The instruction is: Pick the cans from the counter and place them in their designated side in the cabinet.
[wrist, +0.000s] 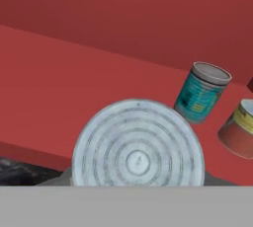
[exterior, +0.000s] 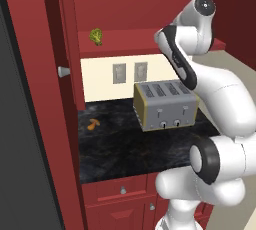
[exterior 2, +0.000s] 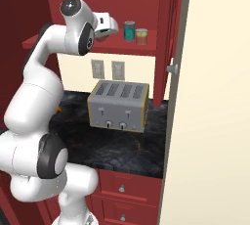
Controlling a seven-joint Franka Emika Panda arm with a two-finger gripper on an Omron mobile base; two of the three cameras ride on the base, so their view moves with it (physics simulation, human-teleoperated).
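Though ribbed can top (wrist: 138, 144) looms, hand (exterior 2: 103, 29) fingertips hidden behind it.

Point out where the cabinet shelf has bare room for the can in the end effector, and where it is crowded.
The shelf board is bare between the green leafy lump toward one end and the teal can. It is crowded at the other end, where the teal can and the red-and-yellow can stand close together. The end effector holds a third can over the bare stretch.
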